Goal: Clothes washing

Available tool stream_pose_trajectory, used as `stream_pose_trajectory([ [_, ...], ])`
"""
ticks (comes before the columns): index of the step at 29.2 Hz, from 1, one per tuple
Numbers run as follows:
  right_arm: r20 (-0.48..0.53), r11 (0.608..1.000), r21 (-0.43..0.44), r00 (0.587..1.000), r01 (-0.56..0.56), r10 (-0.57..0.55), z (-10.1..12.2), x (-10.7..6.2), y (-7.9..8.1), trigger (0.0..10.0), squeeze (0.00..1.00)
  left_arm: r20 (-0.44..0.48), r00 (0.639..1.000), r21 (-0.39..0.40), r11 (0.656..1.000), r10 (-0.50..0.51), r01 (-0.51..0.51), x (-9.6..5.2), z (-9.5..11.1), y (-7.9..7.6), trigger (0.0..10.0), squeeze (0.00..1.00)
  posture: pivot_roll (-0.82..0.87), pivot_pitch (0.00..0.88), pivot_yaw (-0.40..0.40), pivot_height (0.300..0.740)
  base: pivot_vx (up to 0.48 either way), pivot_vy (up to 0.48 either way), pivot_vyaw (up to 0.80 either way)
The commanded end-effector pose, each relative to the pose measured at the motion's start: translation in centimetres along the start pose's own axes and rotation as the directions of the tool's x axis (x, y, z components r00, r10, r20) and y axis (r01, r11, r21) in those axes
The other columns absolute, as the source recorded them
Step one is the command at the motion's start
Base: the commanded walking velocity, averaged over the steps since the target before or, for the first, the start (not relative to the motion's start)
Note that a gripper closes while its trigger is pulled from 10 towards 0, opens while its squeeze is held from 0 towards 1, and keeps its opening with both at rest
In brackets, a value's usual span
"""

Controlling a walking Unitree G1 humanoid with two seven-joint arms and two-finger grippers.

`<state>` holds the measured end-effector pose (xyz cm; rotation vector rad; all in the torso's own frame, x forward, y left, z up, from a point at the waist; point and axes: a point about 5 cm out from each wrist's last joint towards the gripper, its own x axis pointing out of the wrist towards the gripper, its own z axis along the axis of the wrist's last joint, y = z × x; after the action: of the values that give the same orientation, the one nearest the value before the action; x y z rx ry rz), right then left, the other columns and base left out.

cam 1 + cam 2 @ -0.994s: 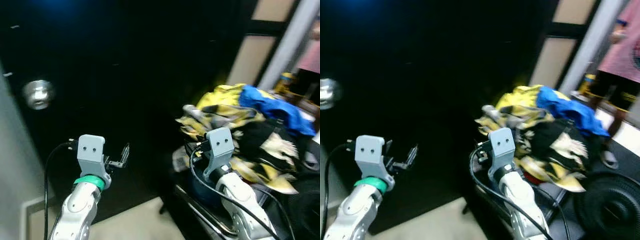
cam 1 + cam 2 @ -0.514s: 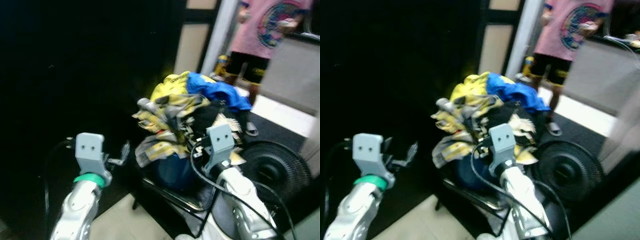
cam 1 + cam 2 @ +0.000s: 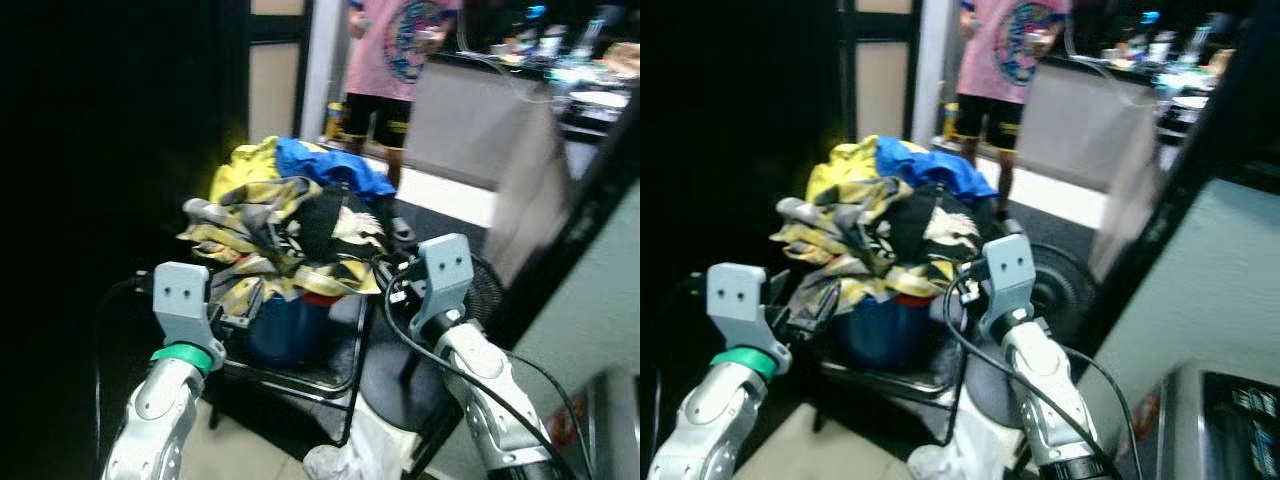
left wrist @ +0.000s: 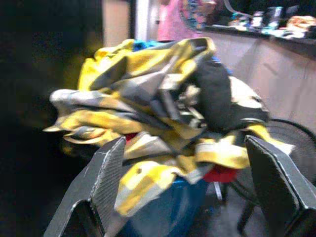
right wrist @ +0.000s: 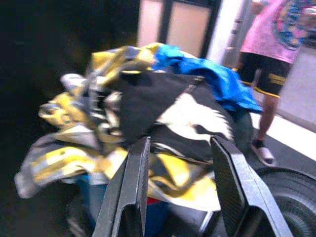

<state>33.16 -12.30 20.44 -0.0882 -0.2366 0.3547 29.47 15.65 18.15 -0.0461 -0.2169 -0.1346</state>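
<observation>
Laundry pile (image 3: 290,225) on blue tub (image 3: 285,330) | both end effectors (image 4: 185,187) (image 5: 177,190) spread | head view: person (image 3: 400,60)

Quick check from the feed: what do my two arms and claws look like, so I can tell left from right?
Both arms are silver with grey wrist blocks bearing two small holes. The left arm wears a green ring below its block; the right arm has looping black cables. The left claw and right claw each have two long black fingers.

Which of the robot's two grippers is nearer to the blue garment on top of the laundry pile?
Right. The right gripper sits just below the blue garment, beside the pile; the left gripper is lower, at the pile's near left edge.
</observation>
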Motion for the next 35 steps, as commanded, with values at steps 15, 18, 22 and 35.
stream_pose_trajectory([
  [15, -0.005, 0.997, 0.017, 0.997, -0.073, 0.073, 0.1, 0.6, 1.5, 10.0, 0.0, 0.053, 0.999, -0.047, 0.999, 0.007, -0.005, 0.0, 0.9, -0.2, 10.0, 0.0, 0.07, 0.024, -0.017, 0.74, 0.368, 0.0, 0.0],
  [18, -0.009, 0.997, 0.008, 0.997, -0.081, 0.081, 0.1, 0.6, 1.5, 10.0, 0.0, 0.052, 0.999, -0.047, 0.999, 0.005, -0.003, 0.0, 0.9, -0.2, 10.0, 0.0, 0.07, 0.024, -0.017, 0.74, 0.388, 0.0, 0.0],
  [22, -0.01, 0.997, 0.007, 0.997, -0.082, 0.082, 0.0, 0.6, 1.5, 10.0, 0.0, 0.051, 0.999, -0.047, 0.999, 0.005, -0.003, 0.0, 0.9, -0.2, 10.0, 0.0, 0.07, 0.024, -0.017, 0.74, 0.379, 0.0, 0.0],
  [35, -0.014, 0.998, 0.017, 0.998, -0.055, 0.055, 0.1, 0.8, 1.2, 10.0, 0.0, 0.075, 0.997, -0.097, 0.995, 0.031, -0.023, 0.0, 1.1, 0.2, 10.0, 0.0, 0.07, 0.023, -0.023, 0.74, 0.243, 0.0, 0.0],
])
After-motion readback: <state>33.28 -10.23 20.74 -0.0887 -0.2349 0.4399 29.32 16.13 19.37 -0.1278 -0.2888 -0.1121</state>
